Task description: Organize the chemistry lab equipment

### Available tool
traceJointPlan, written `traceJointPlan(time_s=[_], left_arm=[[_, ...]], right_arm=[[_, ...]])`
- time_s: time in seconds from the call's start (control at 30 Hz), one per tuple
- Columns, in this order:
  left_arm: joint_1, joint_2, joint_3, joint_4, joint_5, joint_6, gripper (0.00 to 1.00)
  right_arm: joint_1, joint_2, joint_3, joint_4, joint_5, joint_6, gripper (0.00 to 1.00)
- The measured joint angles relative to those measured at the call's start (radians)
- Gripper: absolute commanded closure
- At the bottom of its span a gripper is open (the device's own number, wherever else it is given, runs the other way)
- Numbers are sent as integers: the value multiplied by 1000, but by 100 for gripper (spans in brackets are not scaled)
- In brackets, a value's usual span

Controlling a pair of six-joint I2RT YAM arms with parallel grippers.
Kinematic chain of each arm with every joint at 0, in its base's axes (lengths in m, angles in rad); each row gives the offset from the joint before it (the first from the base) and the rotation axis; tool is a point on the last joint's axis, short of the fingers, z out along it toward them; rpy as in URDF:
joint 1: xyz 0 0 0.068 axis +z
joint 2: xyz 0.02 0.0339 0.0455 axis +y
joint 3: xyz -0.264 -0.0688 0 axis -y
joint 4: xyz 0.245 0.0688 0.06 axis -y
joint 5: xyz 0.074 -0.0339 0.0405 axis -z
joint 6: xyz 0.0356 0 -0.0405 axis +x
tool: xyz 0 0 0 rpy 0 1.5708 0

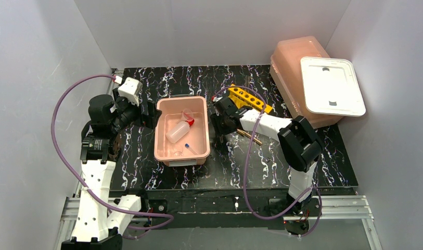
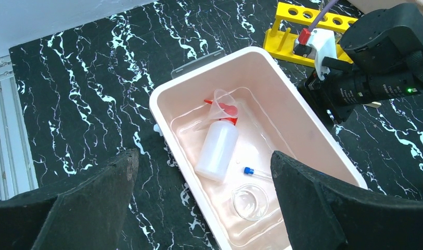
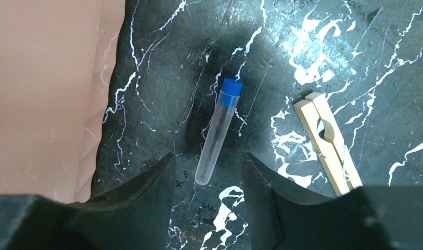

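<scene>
Your right end effector [image 3: 206,161] is open around the tube's [image 3: 215,136] bottom end, with the blue cap [image 3: 231,92] pointing away from it.

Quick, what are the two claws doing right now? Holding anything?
Left claw: wide open, empty, above the pink tub.
Right claw: open on either side of a blue-capped tube, not gripping it.

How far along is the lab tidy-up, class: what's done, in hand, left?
Done: bottle, funnel and glass dish lie in the pink tub. In hand: right gripper, open, straddles the blue-capped tube on the table, not gripping it. Still to do: that tube, the wooden clamp, the yellow rack.
</scene>
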Motion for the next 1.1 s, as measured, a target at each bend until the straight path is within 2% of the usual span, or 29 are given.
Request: traceJointPlan(time_s=[0.33,0.5,0.63,0.8,1.0,1.1], left_arm=[[0,-1,0,0,-5,5,2],[0,-2,0,-1,-5,5,2],[0,-2,0,-1,-5,6,2],[0,-2,0,0,-3,6,2],[0,-3,0,0,1,2,2],[0,-3,0,1,1,-5,2]], right_arm=[[0,71,24,39,10,3,61],[0,84,34,45,18,5,81],[0,79,26,51,34,8,94],[0,14,-23,31,67,3,97],[0,-185,-26,-24,85,-4,96],[3,-272,34,-73,79,-6,95]])
